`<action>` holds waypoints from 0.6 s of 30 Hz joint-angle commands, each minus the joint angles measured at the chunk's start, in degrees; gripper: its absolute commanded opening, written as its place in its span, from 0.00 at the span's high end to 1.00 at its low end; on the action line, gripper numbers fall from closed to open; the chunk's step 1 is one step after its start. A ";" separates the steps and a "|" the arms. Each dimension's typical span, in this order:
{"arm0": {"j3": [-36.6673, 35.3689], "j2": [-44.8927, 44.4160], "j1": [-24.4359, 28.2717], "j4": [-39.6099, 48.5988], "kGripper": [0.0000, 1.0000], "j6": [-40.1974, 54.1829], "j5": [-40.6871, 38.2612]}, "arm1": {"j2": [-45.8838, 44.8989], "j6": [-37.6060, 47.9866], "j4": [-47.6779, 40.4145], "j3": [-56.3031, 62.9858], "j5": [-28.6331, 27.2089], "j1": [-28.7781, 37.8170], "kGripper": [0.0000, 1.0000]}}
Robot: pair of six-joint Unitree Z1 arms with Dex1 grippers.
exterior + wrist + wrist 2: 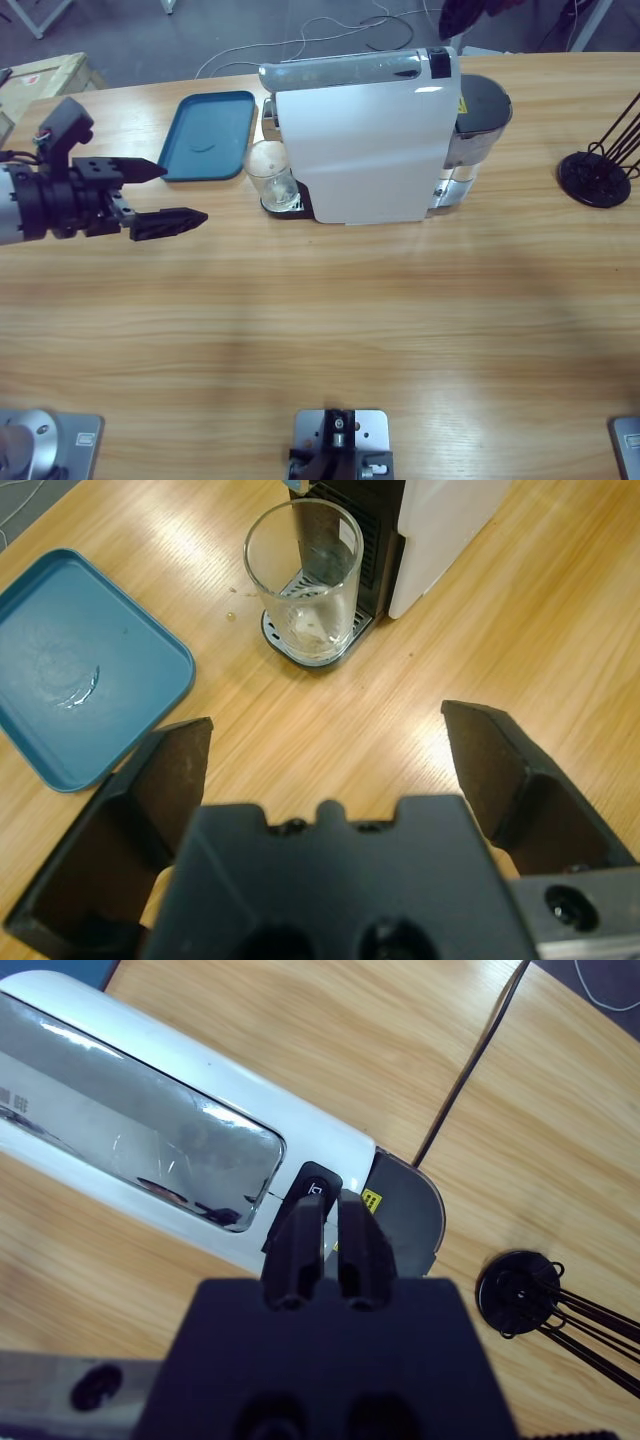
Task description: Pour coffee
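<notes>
The glass point(304, 578) is standing empty on the machine's point(370, 150) drip tray, so no coffee is showing; the right gripper point(328, 1228), jaws together, is hovering over the button point(312, 1188); the left gripper point(160, 196) is waiting spread wide, left of the glass; brewing seems unstarted.

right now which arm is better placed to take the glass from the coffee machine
Left. Its open tool faces the glass on the drip tray with bare table between them. The right tool is shut above the coffee machine's button.

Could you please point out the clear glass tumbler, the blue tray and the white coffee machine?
Clear glass tumbler point(303, 575): left wrist view, side wall.
Blue rectangular plastic tray point(70, 670): left wrist view, flat floor.
White boxy coffee machine point(370, 150): high view, side panel.
</notes>
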 commanded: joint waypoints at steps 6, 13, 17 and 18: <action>1.37 2.63 -0.48 -0.82 0.01 -0.51 0.27 | 4.67 -1.11 0.06 0.02 0.38 -0.42 1.00; 1.40 3.11 -0.48 -1.08 0.01 -0.51 0.32 | 4.86 -1.11 -0.03 -0.05 0.38 -0.42 1.00; 1.63 3.11 -0.48 -1.08 0.01 -0.51 0.36 | 4.90 -1.11 0.06 0.19 0.38 -0.42 1.00; 1.63 3.07 -0.48 -1.08 0.01 -0.51 0.41 | 4.86 -1.11 0.06 0.39 0.40 -0.42 1.00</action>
